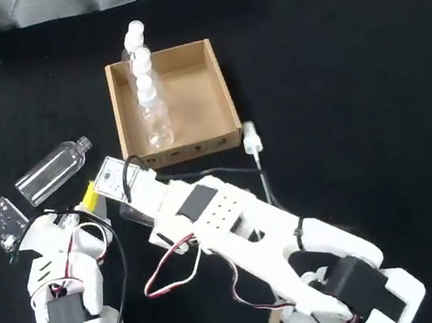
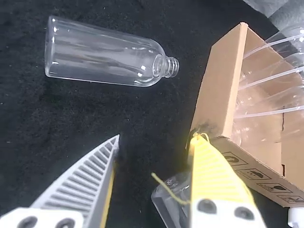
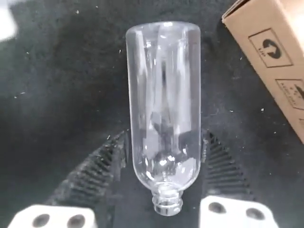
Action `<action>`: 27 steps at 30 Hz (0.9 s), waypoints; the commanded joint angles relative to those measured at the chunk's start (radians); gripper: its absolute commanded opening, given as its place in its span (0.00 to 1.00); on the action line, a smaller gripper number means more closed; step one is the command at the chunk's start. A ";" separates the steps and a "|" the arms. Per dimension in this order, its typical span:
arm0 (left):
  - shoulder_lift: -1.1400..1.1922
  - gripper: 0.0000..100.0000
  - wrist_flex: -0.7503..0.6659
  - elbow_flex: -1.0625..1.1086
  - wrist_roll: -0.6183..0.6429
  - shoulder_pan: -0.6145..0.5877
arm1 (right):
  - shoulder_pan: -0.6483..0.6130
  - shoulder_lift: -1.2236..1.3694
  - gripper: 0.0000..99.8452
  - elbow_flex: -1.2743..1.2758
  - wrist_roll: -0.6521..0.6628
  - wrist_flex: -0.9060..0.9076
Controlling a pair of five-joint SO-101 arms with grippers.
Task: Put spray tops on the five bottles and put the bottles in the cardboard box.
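The cardboard box [image 1: 225,93] stands at the back middle of the black table, with three capped bottles [image 1: 147,98] lying in a row inside. One uncapped clear bottle [image 1: 53,172] lies left of the box, ahead of my open, empty left gripper [image 2: 156,140]; its neck [image 2: 166,66] points at the box corner [image 2: 218,90]. My right gripper [image 3: 165,137] is open around a second uncapped bottle [image 3: 164,95], fingers [image 3: 216,161] beside its shoulders, just in front of the box [image 3: 270,52]. A loose spray top [image 1: 252,139] with its tube lies off the box's front right corner.
Both arm bases fill the front of the table, with the right arm [image 1: 233,216] stretched diagonally toward the box's front left corner. The bottle [image 2: 171,202] between its open fingers sits close beside my left gripper's yellow finger [image 2: 213,180]. The black table [image 1: 353,89] is open on the right.
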 commanded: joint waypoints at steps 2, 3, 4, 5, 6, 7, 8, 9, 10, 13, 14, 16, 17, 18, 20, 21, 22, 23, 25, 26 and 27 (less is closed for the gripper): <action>-0.009 0.21 -0.020 -0.021 -0.011 -0.010 | -0.009 -0.051 0.22 0.013 0.014 -0.044; -0.009 0.21 -0.020 -0.021 -0.011 -0.010 | -0.009 -0.051 0.22 0.013 0.014 -0.043; -0.009 0.21 -0.020 -0.021 -0.011 -0.010 | -0.009 -0.051 0.22 0.013 0.014 -0.041; -0.009 0.21 -0.020 -0.021 -0.011 -0.010 | -0.009 -0.051 0.22 0.013 0.014 -0.041; -0.009 0.21 -0.020 -0.021 -0.011 -0.008 | -0.009 -0.045 0.22 0.013 0.014 -0.041; -0.009 0.21 -0.020 -0.021 -0.011 -0.008 | -0.009 -0.035 0.22 0.013 0.014 -0.043; -0.009 0.21 -0.020 -0.021 -0.011 -0.008 | -0.009 -0.016 0.22 0.010 0.014 -0.044; -0.009 0.21 -0.020 -0.021 -0.011 -0.008 | -0.009 0.007 0.22 0.005 0.014 -0.046; -0.009 0.21 -0.020 -0.021 -0.011 -0.008 | -0.009 0.035 0.22 -0.001 0.014 -0.046; -0.009 0.21 -0.020 -0.021 -0.011 -0.008 | -0.009 0.108 0.21 -0.047 0.014 -0.035; -0.009 0.21 -0.020 -0.021 -0.011 -0.008 | -0.009 0.128 0.21 -0.058 0.014 -0.035; -0.009 0.21 -0.020 -0.021 -0.011 -0.008 | -0.009 0.150 0.21 -0.071 0.014 -0.031; -0.009 0.21 -0.020 -0.021 -0.011 -0.008 | -0.009 0.153 0.21 -0.074 0.014 -0.021; -0.009 0.21 -0.020 -0.021 -0.011 -0.008 | -0.009 0.153 0.21 -0.077 0.014 -0.012; -0.009 0.21 -0.020 -0.021 -0.011 -0.008 | -0.009 0.153 0.21 -0.093 0.014 0.011; -0.009 0.21 -0.020 -0.021 -0.011 -0.008 | -0.008 0.154 0.21 -0.101 0.014 0.029; -0.009 0.21 -0.020 -0.021 -0.011 -0.008 | -0.008 0.154 0.21 -0.111 0.014 0.048; -0.009 0.21 -0.020 -0.021 -0.011 -0.008 | -0.008 0.154 0.21 -0.120 0.014 0.068; -0.009 0.21 -0.020 -0.019 -0.011 -0.008 | 0.006 0.154 0.21 -0.142 0.011 0.104; -0.009 0.21 -0.020 -0.019 -0.011 -0.008 | 0.015 0.154 0.21 -0.154 0.011 0.121; -0.009 0.21 -0.020 -0.019 -0.011 -0.008 | 0.026 0.154 0.21 -0.165 0.011 0.138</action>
